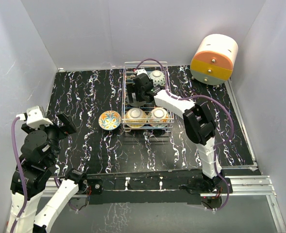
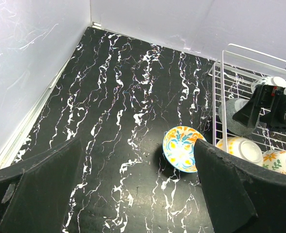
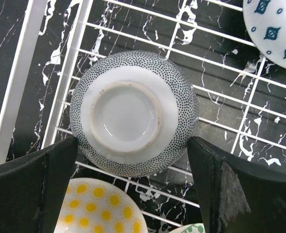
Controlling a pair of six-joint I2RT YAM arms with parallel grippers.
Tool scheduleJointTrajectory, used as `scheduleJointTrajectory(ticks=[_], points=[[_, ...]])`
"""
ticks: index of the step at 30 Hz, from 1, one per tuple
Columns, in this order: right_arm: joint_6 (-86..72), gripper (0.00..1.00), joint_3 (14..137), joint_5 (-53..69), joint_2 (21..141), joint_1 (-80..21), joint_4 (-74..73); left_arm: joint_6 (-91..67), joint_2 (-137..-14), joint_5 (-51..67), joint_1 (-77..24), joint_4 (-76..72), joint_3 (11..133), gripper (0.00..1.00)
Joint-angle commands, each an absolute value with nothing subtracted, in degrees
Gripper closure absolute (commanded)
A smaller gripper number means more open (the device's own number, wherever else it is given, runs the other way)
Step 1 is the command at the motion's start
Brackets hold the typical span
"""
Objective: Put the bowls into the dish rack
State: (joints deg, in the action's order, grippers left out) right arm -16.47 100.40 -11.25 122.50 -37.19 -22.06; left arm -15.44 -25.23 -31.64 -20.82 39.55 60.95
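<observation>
Black marble-look tabletop [image 1: 84,97], glossy and veined with white, lay between plain pale walls [image 1: 84,29], with a silver wire dish rack [image 1: 125,92] of thin straight rods set toward the back centre. Four round ceramic bowls sat upside down inside it: a dotted bowl [image 3: 133,114] with a bare glazed foot ring in the left part, a white bowl with teal diamonds [image 3: 274,29] in the far right corner, and along the near side a yellow-sun bowl [image 3: 96,208] beside an orange-flowered bowl [image 1: 158,115]. A fifth bowl [image 1: 109,120], upright with a glossy orange, yellow and teal floral inside, stood on the tabletop just left of the rack. The right arm [image 1: 198,124] reached forward from its base, elbow raised and wrist bent over the rack. The right gripper [image 3: 133,143] pointed down, its matte black jaws spread wide on either side of the dotted bowl; whether they touched it could not be told. The left arm [image 1: 36,145] was folded at the near left corner, the left gripper [image 2: 138,145] held above the table, spread wide and empty. An orange-and-cream round drawer cabinet [image 1: 214,59] stood at the far right.
</observation>
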Motion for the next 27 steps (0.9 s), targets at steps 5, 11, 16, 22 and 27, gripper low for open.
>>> scheduleJointTrajectory(ticks=[5,11,16,22,27], points=[[-16.8,0.01,103.4,-12.9,124.2,-34.9,-13.1,-14.5,-25.5,-33.0,-21.0,39.8,61.8,0.03],[-16.2,0.01,105.9,-13.8,126.8,-34.2,-7.9,-14.2,-25.9,-33.4,-21.1,40.0,62.1,0.03],[-16.1,0.01,107.7,-14.7,128.7,-33.8,-3.8,-14.2,-26.1,-33.6,-21.0,40.0,61.9,0.03],[-15.9,0.01,112.2,-16.5,131.9,-33.3,-2.1,-13.9,-26.5,-33.6,-21.0,39.7,61.7,0.03],[-15.1,0.01,114.6,-16.7,133.9,-33.0,-0.7,-13.7,-26.5,-33.7,-21.0,39.4,61.3,0.03]])
